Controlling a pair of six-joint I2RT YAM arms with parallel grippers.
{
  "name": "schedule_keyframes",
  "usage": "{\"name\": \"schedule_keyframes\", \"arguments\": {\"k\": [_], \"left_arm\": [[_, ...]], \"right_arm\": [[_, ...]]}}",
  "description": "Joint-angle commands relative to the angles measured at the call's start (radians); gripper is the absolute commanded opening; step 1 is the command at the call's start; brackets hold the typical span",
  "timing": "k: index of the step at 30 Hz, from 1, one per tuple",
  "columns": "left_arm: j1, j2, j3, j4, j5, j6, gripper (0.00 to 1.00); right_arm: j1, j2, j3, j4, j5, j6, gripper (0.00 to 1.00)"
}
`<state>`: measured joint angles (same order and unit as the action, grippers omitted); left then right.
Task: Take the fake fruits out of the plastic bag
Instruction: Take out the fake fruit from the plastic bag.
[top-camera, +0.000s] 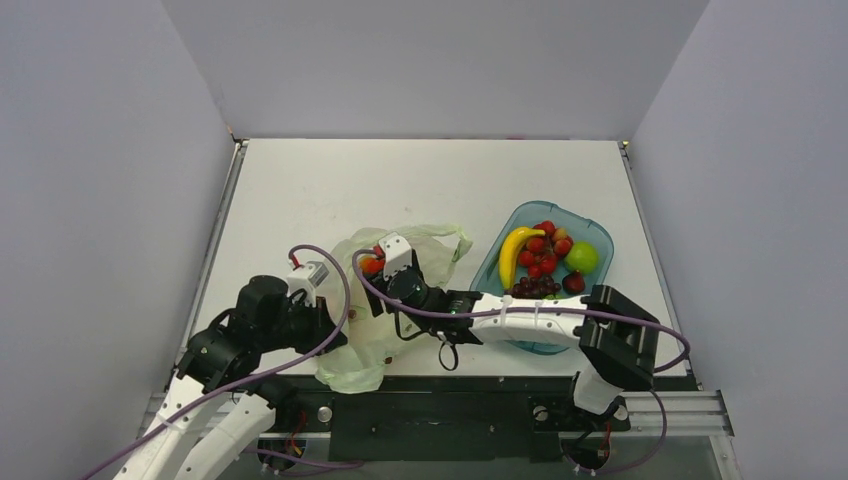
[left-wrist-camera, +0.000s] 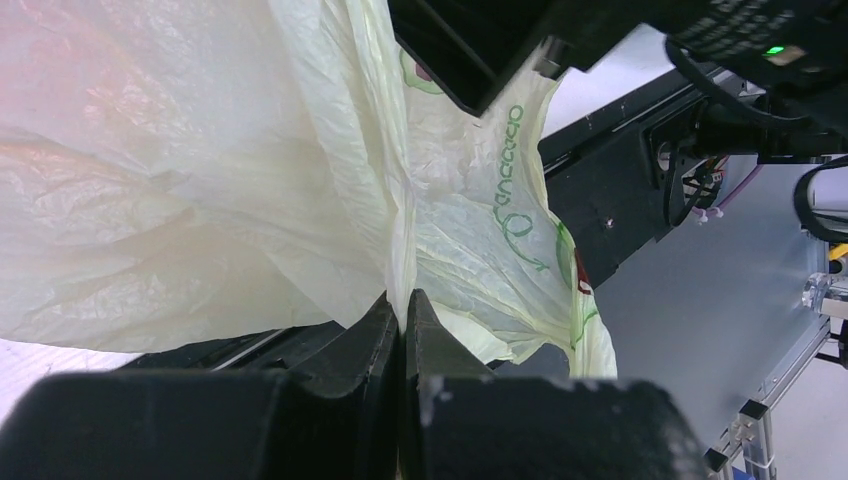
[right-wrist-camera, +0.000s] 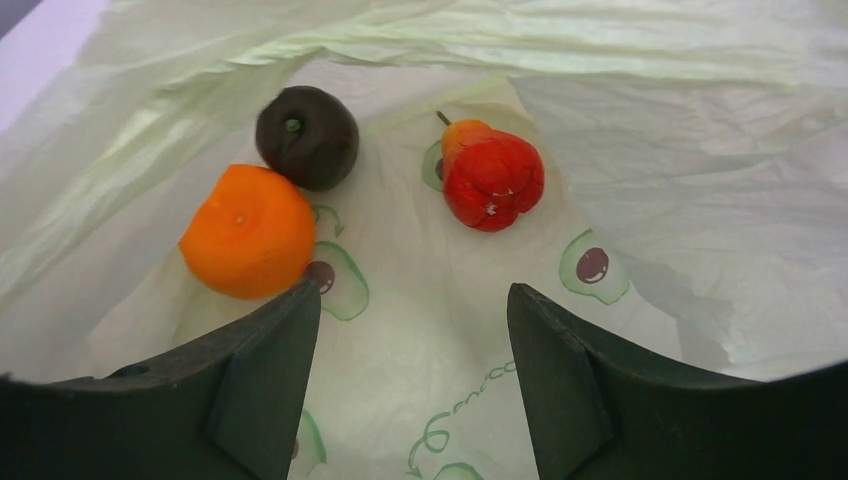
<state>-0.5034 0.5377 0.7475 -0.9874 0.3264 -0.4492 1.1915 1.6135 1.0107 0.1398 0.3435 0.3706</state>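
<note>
The pale-green plastic bag (top-camera: 362, 366) lies at the near middle of the table, its mouth held up. My left gripper (left-wrist-camera: 402, 302) is shut on a fold of the bag (left-wrist-camera: 200, 200) at its left edge. My right gripper (right-wrist-camera: 412, 290) is open inside the bag (right-wrist-camera: 640, 120), with nothing between its fingers. Just ahead of it, on the bag's floor, lie a round orange fruit (right-wrist-camera: 248, 232), a red fruit with a green stem (right-wrist-camera: 492, 180) and a dark round fruit (right-wrist-camera: 307, 137). The left fingertip almost touches the orange fruit. In the top view the orange fruit (top-camera: 372, 265) shows at the bag's mouth.
A blue tray (top-camera: 603, 236) stands to the right of the bag and holds a yellow banana (top-camera: 512, 255), a green fruit (top-camera: 582, 258), red fruits and dark grapes. The right arm (top-camera: 530, 320) reaches across in front of the tray. Grey walls enclose the table.
</note>
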Motion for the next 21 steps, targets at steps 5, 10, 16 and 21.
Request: {"name": "schedule_keyframes", "arguments": {"k": [5, 10, 16, 21], "left_arm": [[-0.003, 0.013, -0.001, 0.047, 0.025, -0.012, 0.00], [-0.001, 0.048, -0.002, 0.058, 0.052, -0.001, 0.00], [-0.001, 0.062, -0.007, 0.062, 0.069, 0.008, 0.00], [-0.001, 0.048, -0.010, 0.063, 0.069, 0.004, 0.00]], "right_arm": [[-0.006, 0.108, 0.048, 0.147, 0.169, -0.007, 0.65], [-0.016, 0.184, 0.057, 0.213, 0.158, -0.012, 0.66], [-0.024, 0.291, 0.089, 0.298, 0.171, -0.015, 0.68], [-0.045, 0.370, 0.129, 0.331, 0.187, -0.012, 0.70]]}}
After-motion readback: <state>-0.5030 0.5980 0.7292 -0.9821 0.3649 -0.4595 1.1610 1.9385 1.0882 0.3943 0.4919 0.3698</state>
